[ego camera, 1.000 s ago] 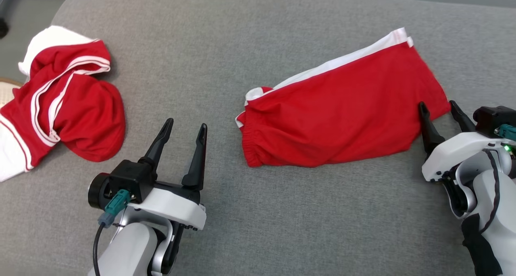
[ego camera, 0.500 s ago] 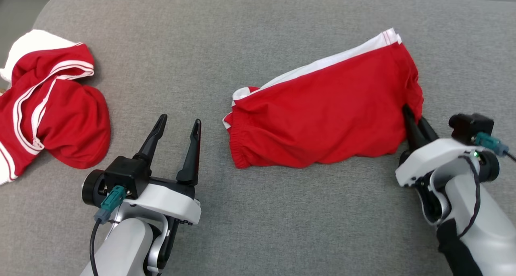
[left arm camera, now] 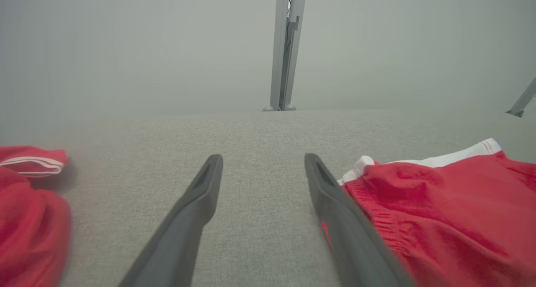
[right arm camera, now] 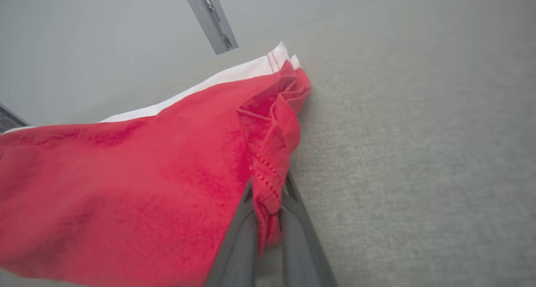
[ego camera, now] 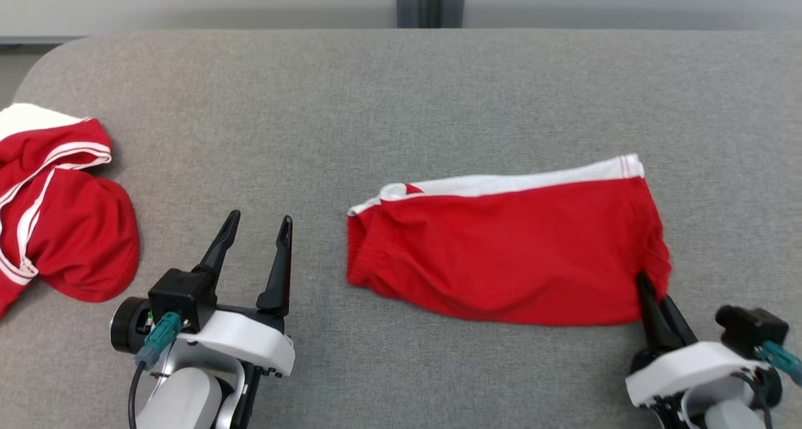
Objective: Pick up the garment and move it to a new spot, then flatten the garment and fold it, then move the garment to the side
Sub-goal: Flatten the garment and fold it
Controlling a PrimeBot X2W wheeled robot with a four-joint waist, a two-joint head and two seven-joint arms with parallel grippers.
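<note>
The table [ego camera: 376, 103] is covered in a grey woven fabric with a fine, even grain, and its far left corner is rounded. At its left edge lies the garment [ego camera: 69, 228], a crumpled red jersey heaped in soft rounded folds, with narrow white striped trim curving across it and a patch of white cloth at its far end; the left wrist view catches its nearest lobe [left arm camera: 25, 220] low on the left. No numerals can be made out on it. The left end effector [ego camera: 260, 217] hovers just right of it, apart from everything, its two long dark tapered fingers spread wide with nothing between them [left arm camera: 264, 157]. To the right, a folded red cloth [ego camera: 514, 260] lies flat as a rough rectangle, smooth and matte, with a straight white band along its far edge and a gathered, puckered hem at its left end [left arm camera: 439, 220]. The right end effector [ego camera: 653, 289] is clamped on this cloth's near right corner: in its own wrist view the fingers [right arm camera: 268, 195] stand almost together, pinching a bunched, stitched fold of the red knit [right arm camera: 125, 186], which wrinkles up towards the white band. A pale metal post [ego camera: 431, 3] rises behind the table.
</note>
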